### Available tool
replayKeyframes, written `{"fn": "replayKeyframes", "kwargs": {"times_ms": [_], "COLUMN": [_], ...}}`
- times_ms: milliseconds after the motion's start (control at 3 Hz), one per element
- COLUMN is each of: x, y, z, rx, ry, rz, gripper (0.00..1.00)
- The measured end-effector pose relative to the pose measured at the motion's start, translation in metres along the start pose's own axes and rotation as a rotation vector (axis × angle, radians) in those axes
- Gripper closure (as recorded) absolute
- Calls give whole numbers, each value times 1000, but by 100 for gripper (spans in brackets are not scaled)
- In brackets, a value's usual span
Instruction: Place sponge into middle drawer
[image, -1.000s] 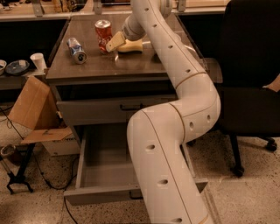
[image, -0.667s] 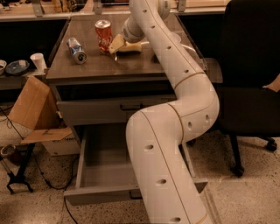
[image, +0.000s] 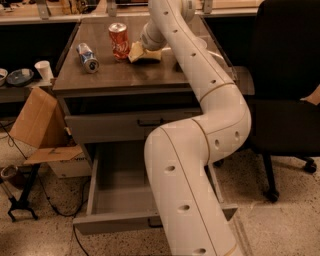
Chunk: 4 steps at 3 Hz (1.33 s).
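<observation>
The pale yellow sponge (image: 135, 52) lies on the brown cabinet top (image: 115, 75), just right of an upright red soda can (image: 119, 40). My gripper (image: 148, 46) is down at the sponge, at the end of the white arm that reaches over the cabinet from the front. The gripper covers part of the sponge. The middle drawer (image: 115, 220), a long grey tray, stands pulled out at floor level below the cabinet with nothing visible inside; the arm hides its right side.
A silver-blue can (image: 87, 56) lies on its side at the top's left. The upper grey drawer (image: 110, 127) is closed. A cardboard box (image: 37, 125) leans at the left, near a white cup (image: 44, 70). A black office chair (image: 285, 75) stands on the right.
My gripper has come down a little at the sponge.
</observation>
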<state>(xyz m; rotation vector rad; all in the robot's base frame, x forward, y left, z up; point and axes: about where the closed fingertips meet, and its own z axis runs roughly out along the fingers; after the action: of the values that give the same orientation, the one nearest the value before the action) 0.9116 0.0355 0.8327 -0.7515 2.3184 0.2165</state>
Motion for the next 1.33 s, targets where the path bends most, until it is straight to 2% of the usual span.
{"fn": "replayKeyframes", "kwargs": {"times_ms": [333,667,1000,1333], "x": [0,-10,-34,-60], "y": [-8,-19,-20,-19], "z": [-8,-26,-47,-69], "rx": [18,52,65,77], "ry": [1,-30,-103,-180], "rz": [3,7,0,-14], "gripper": [66,89,100,100]}}
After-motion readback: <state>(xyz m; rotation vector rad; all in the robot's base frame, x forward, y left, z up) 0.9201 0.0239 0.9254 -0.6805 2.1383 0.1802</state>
